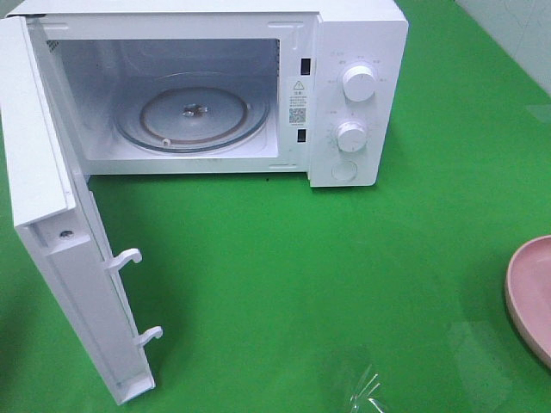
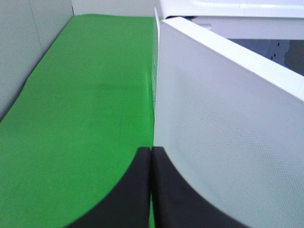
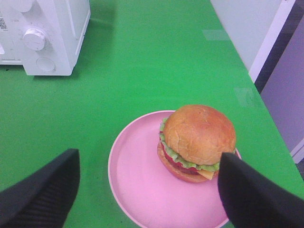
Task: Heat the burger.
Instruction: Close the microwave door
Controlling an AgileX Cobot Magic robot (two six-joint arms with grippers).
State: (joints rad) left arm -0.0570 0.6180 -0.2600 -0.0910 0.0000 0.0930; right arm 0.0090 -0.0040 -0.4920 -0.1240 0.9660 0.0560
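Observation:
The burger (image 3: pixel 197 141), golden-brown bun with lettuce and tomato, sits on a pink plate (image 3: pixel 142 185) in the right wrist view. My right gripper (image 3: pixel 149 190) is open above the plate, one finger (image 3: pixel 40 192) off the plate's side, the other finger (image 3: pixel 259 192) just beside the burger. In the high view only the plate's edge (image 1: pixel 529 297) shows at the right; the burger is out of frame there. The white microwave (image 1: pixel 349 95) stands at the back with its door (image 1: pixel 65 258) swung open and its glass turntable (image 1: pixel 194 120) empty. My left gripper (image 2: pixel 150 190) is shut, by the door's outer face (image 2: pixel 228 142).
Green cloth (image 1: pixel 327 284) covers the table. The open door juts toward the front left. A scrap of clear plastic (image 1: pixel 366 391) lies near the front edge. A wall (image 3: pixel 251 28) borders the table's right side.

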